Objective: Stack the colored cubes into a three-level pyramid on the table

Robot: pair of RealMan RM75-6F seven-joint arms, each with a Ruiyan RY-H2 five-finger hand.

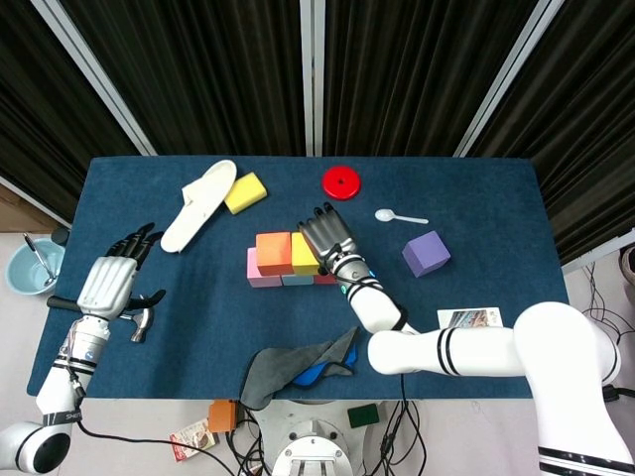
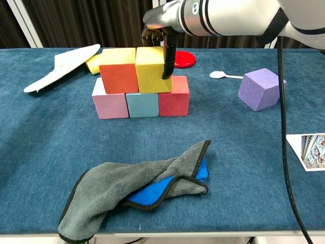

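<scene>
Right robot hand [image 2: 161, 36] grips the yellow foam cube [image 2: 151, 69] from above, fingers [image 2: 168, 56] down its right face. That cube sits on the second level, on the light-blue cube [image 2: 142, 105] and the red cube [image 2: 173, 102], its left face touching the orange foam cube [image 2: 118, 70]. The orange one rests on the pink cube [image 2: 109, 104] and the light-blue cube. The bottom row of three is packed tight near the middle of the blue-cloth desk [image 1: 496, 198].

Purple foam cube [image 2: 261, 89] stands alone, tilted, well to the right of the stack, with open desk between. A second yellow block [image 1: 245, 192] lies toward the far left, just beside the white shoe insole [image 1: 199, 204].

Left robot hand [image 1: 112, 278] is near the left desk edge, fingers spread, holding nothing, with a hammer [image 1: 142, 319] just below it.

Other items: red round disc [image 1: 339, 181] near the far edge, white plastic spoon [image 1: 399, 216] between the disc and the purple cube, grey cloth with blue lining [image 2: 139, 189] bunched near the front edge, printed card [image 1: 470, 319] at the front right. Right half of the desk past the purple cube is open.
</scene>
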